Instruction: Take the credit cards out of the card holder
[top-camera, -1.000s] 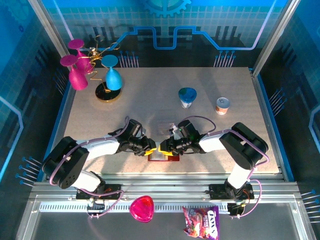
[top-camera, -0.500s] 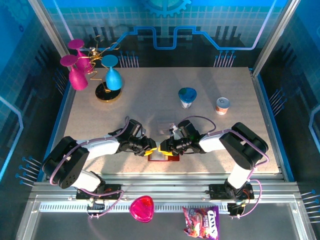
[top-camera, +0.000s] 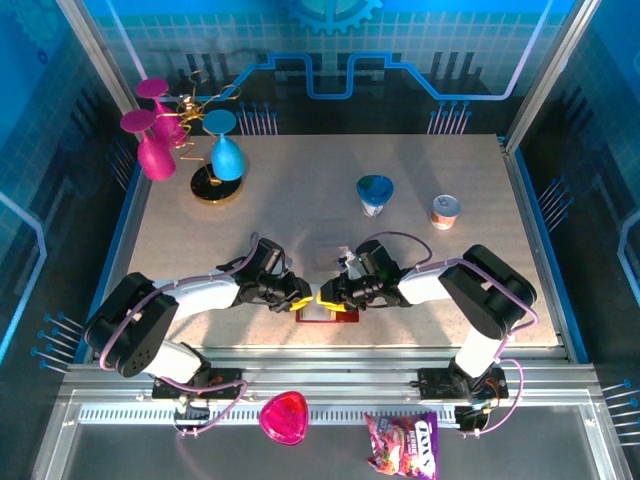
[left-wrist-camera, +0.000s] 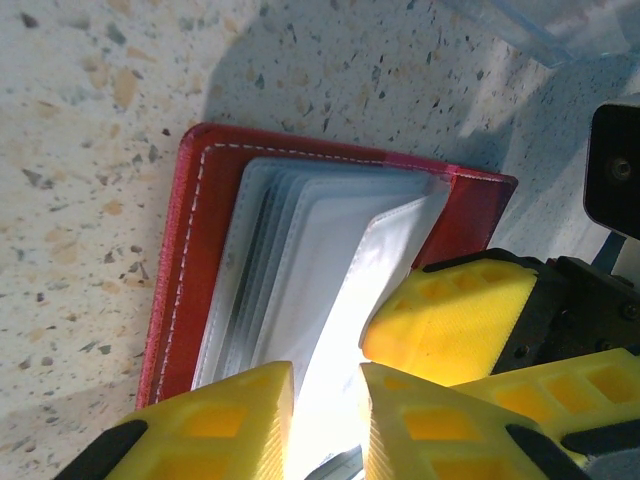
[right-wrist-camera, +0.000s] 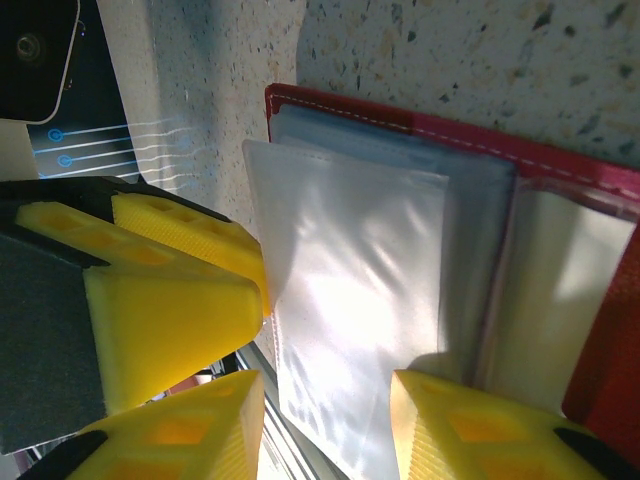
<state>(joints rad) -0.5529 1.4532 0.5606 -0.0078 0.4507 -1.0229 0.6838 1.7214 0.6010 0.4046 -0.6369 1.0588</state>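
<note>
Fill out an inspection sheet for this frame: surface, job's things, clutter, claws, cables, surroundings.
Surface: speckled table.
Job's things: wallet lies open, clear pockets fanned; contents too glary to tell.
Clutter: blue cup, can and glass rack at the back; pink object and snack bag by the front rail.
Claws: left claw narrowly open, right claw open, each with a pocket leaf between its fingers.
Cables: purple cables along both arms.
Surroundings: blue panelled walls.
</note>
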